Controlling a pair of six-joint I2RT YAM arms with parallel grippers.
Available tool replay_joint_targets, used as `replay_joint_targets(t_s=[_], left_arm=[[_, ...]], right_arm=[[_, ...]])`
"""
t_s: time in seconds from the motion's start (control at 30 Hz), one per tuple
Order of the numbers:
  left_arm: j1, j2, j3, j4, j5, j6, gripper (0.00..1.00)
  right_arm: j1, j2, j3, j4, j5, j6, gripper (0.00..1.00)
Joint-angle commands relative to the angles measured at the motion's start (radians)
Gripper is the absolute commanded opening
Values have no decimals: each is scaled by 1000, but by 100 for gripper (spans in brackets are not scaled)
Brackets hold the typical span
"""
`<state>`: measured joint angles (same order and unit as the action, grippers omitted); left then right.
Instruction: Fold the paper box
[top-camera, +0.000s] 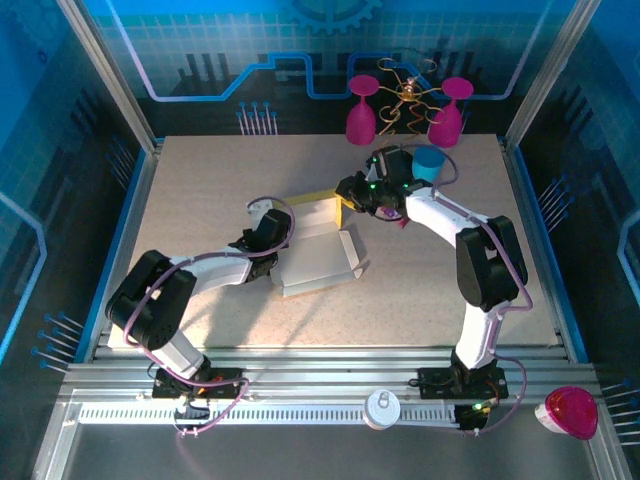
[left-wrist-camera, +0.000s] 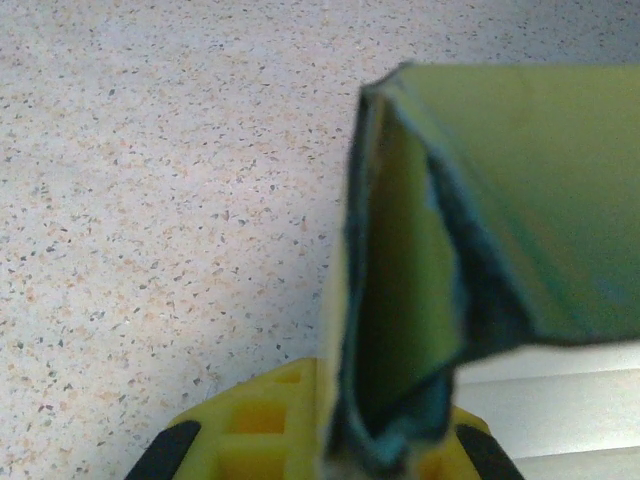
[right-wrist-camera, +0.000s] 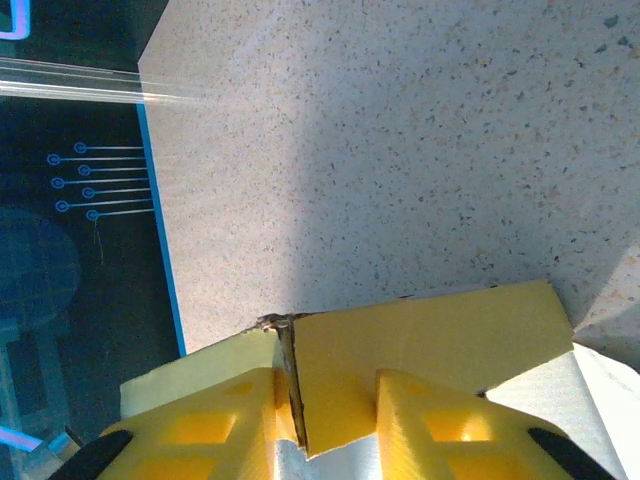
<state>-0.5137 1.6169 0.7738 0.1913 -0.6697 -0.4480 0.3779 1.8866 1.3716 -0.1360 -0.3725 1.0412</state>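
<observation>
Closest to the left wrist lens, the left claw (left-wrist-camera: 365, 450): yellow ribbed fingers (left-wrist-camera: 250, 435) pressed together, clamped on an upright flap of the yellow thin-cardboard die-cut paper box (left-wrist-camera: 500, 190), paler inside. Rising straight up from between those tips, doubled and slightly bowed, with the speckled beige tabletop (left-wrist-camera: 150, 200) off to the claw's left. Seen from above, only partly formed: pale floor panel lying flat just right of the left claw (top-camera: 272, 228), one yellow wall standing along the far side, a loose tab splayed out on the right. Further right, the right claw (right-wrist-camera: 335, 425), astride the top edge of a yellow wall panel beside a corner seam; not yet gripping it, merely straddling it. Probably light, springy along the creases, easily dented or torn at the tabs, and prone to sliding on the smooth table. Best taken by a flap's free edge close to a fold line, pinched flat, never crushed mid-panel.
</observation>
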Motion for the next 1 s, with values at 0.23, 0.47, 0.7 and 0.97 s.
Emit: replay_joint_targets(t_s=[0.23, 0.47, 0.7, 0.97], left_arm=[[-8, -18, -31, 34, 11, -166, 2], [-9, -40, -86, 49, 63, -254, 1], [-9, -67, -120, 43, 72, -290, 0], [-14, -41, -119, 34, 88, -305, 0]], right_arm=[[-5, -46, -117, -6, -6, -49, 29], [9, -57, -138, -14, 10, -76, 29], [14, -64, -150, -19, 22, -93, 28], [16, -71, -172, -19, 26, -104, 27]])
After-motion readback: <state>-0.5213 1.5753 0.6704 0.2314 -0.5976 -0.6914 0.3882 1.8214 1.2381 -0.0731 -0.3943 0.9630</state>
